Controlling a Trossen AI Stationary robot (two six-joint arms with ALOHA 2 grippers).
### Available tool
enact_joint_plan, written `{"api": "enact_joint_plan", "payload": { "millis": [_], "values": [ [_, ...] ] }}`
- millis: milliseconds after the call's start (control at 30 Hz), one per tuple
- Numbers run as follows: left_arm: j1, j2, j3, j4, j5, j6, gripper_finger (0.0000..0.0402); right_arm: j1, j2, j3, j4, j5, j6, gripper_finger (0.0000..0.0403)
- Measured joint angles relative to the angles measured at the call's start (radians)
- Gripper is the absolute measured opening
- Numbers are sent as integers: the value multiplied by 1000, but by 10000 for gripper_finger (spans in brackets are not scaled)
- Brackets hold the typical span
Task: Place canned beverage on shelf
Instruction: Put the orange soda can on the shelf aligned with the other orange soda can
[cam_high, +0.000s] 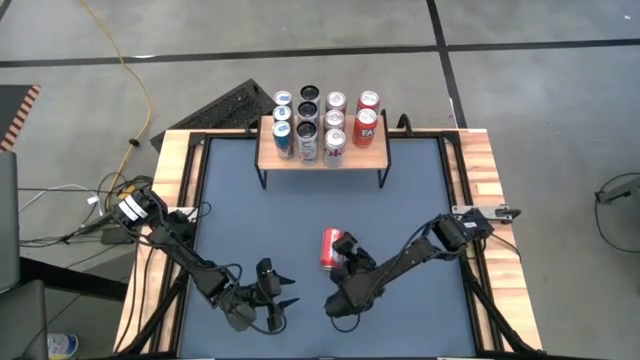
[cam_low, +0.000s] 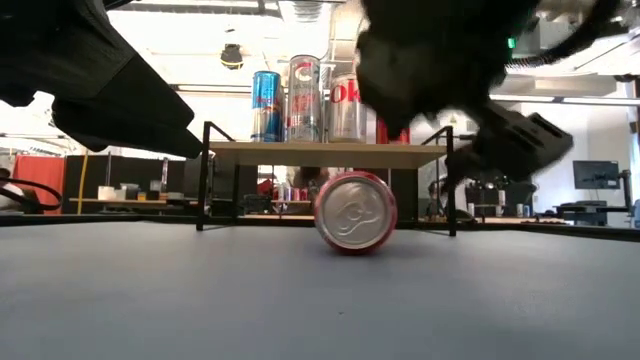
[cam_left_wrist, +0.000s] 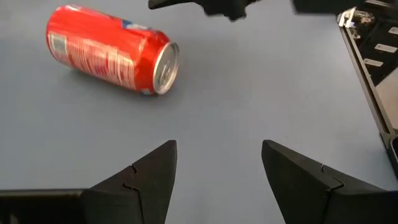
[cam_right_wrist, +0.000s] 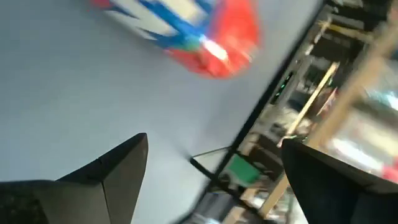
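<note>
grey concrete floor (cam_high: 520, 20) with dark seam lines, yellow cable (cam_high: 125, 70) trailing across it. behind the table: bright ceiling lights (cam_low: 200, 40), desks (cam_low: 120, 200), a monitor (cam_low: 597, 175), general workshop clutter.

Legible markings are few. In the low view, the partial red letters "ok" appear on a silver can (cam_low: 347, 104) standing on the shelf (cam_low: 330, 150). A large letter "C" appears on the tall silver can (cam_low: 305, 98) beside it. The print on the red can (cam_left_wrist: 112, 49) lying on the table cannot be read.
</note>
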Motion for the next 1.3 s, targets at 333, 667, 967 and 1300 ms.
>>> {"api": "enact_joint_plan", "payload": {
  "millis": [333, 667, 967, 1300],
  "values": [
    [63, -49, 0, 86, 155, 54, 225, 44, -331, 5, 8, -282, 542, 357],
    [213, -283, 2, -234, 165, 1107, 225, 119, -571, 5, 75, -387, 501, 356],
    [449, -214, 158, -555, 398, 1359, 225, 241, -602, 5, 32, -387, 613, 356],
    [539, -61, 282, -596, 456, 1875, 225, 276, -592, -39, 17, -382, 712, 356]
  ]
}}
